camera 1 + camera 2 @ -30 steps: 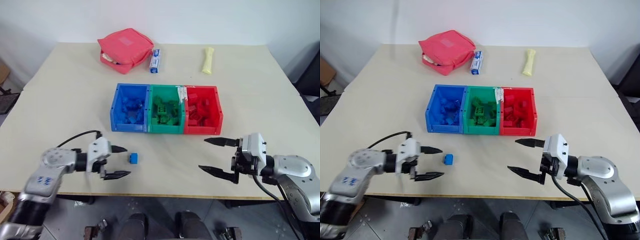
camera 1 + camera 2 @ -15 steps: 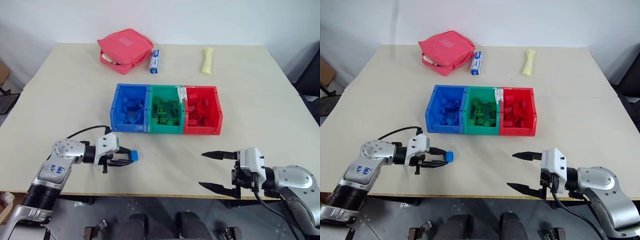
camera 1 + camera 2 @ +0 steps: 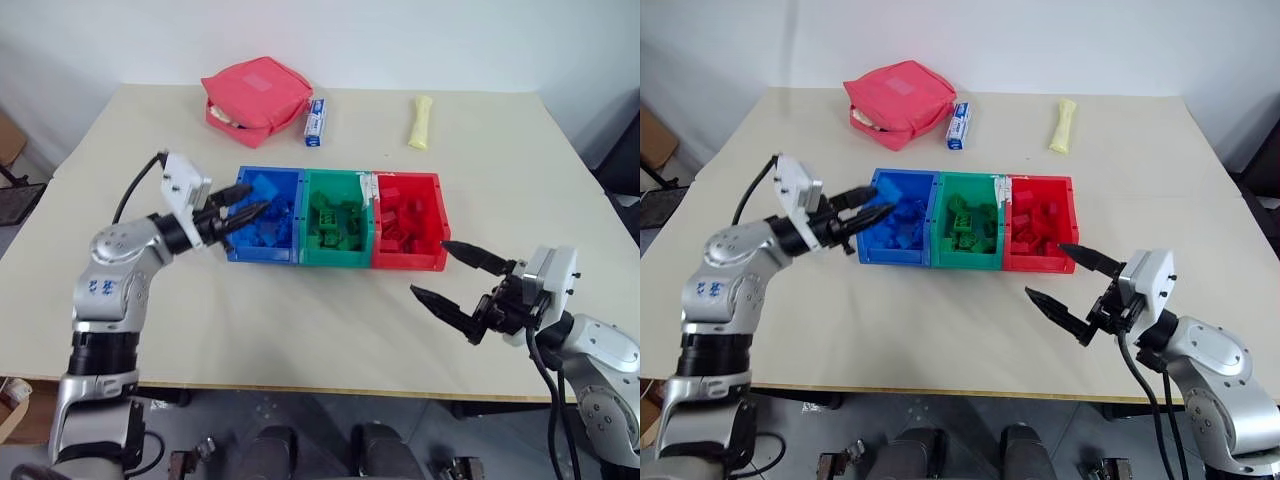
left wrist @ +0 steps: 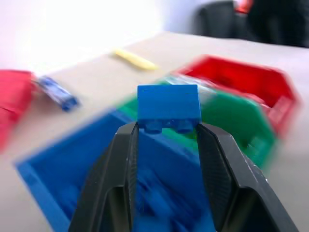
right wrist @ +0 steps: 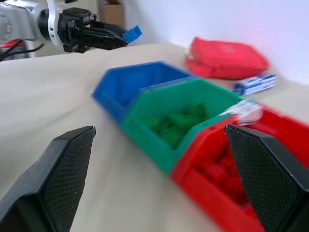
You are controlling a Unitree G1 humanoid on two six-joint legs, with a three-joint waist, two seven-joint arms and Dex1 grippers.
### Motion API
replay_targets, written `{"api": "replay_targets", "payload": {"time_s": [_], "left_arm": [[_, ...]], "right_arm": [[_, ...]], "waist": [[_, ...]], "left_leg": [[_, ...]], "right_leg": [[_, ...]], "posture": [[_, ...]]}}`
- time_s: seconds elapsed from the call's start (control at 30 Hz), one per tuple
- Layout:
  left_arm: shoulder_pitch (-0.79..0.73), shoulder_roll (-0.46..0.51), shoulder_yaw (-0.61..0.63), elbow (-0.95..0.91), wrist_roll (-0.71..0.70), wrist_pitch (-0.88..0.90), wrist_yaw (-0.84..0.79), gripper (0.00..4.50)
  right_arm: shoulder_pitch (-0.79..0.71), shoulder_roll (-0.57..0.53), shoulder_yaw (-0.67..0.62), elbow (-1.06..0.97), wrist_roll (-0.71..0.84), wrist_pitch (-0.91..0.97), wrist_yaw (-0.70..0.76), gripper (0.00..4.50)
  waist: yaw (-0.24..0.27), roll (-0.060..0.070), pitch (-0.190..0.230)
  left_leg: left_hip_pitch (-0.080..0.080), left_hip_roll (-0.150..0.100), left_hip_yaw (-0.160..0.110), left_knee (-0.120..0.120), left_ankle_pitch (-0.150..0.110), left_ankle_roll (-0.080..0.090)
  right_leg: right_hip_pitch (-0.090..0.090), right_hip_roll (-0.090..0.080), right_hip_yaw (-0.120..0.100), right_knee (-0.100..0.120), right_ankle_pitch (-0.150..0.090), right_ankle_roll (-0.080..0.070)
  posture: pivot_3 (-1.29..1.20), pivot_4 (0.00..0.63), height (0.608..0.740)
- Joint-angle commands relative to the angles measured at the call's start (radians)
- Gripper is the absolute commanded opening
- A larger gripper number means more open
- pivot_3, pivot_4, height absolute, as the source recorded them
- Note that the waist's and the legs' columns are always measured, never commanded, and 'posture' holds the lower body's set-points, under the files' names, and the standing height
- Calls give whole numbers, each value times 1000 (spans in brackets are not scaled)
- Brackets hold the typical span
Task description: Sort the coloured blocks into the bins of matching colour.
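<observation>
My left gripper [image 3: 250, 208] is shut on a small blue block [image 4: 169, 108] and holds it in the air over the blue bin [image 3: 262, 253]. The wrist view shows both fingers pinching the block's sides. Joined to the blue bin are the green bin [image 3: 335, 257] and the red bin [image 3: 408, 260]; each holds several blocks of its own colour. My right gripper [image 3: 430, 268] hangs open and empty above the table, just in front of the red bin's right corner.
At the far side of the table lie a pink-red pouch [image 3: 255, 98], a small blue-and-white packet [image 3: 314, 121] and a pale yellow roll [image 3: 419, 121]. The table's front edge [image 3: 300, 383] runs beneath my arms.
My left gripper closed on the blue block that lay on the table, then lifted it up and away to the blue bin. My right gripper rose a little and stayed open.
</observation>
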Motion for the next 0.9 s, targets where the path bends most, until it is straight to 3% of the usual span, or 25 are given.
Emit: {"api": "replay_targets", "payload": {"time_s": [0.03, 0.2, 0.33, 0.5, 0.63, 0.77, 0.9], "left_arm": [[-17, 0, -34, 18, 33, 10, 10, 1794], [-14, 23, -9, 21, 37, 29, 33, 3357], [45, 83, 9, -36, -11, 14, -79, 4474], [218, 232, 46, -104, -73, -56, -331, 4474], [357, 307, 127, -82, -107, -116, -433, 4474], [474, 343, 175, -20, -78, -195, -454, 4474], [495, 329, 185, -8, -68, -228, -412, 4474]], "right_arm": [[-15, -11, -14, -12, 5, 0, -6, 4500], [-21, -25, -29, -9, 13, 8, 5, 4500], [-23, -46, -37, 8, 21, 11, 33, 4500], [-12, -94, -15, 41, 2, -10, 131, 4500], [22, -135, 29, 100, -68, -84, 253, 4500], [40, -133, 61, 178, -112, -169, 336, 4500], [28, -130, 63, 204, -105, -174, 349, 4500]], "waist": [[-5, 0, 0], [-8, 0, 0], [-9, 0, 0], [-11, 0, 0], [-8, 0, 0], [-6, 0, 0], [-3, 0, 0]], "left_leg": [[0, 0, 0, 0, 0, 0], [0, 1, 1, -1, 0, -1], [0, 1, 1, -1, 0, -1], [0, 1, 1, -2, 1, -1], [0, 2, 1, -3, 0, -1], [1, 2, 1, -3, 0, 0], [0, 2, 1, -3, -2, 4]], "right_leg": [[0, 0, 0, 0, 0, 0], [-1, 1, 1, 0, 0, 0], [-1, 1, 1, 0, 0, 0], [-1, 0, 1, -1, 0, 0], [0, 0, 1, -3, 0, -1], [1, -1, 1, -4, 0, -1], [1, -2, 1, -4, 0, -1]], "posture": [[0, 150, 740], [0, 150, 740], [0, 150, 740], [0, 150, 740], [0, 150, 740], [0, 150, 740], [0, 150, 740]]}}
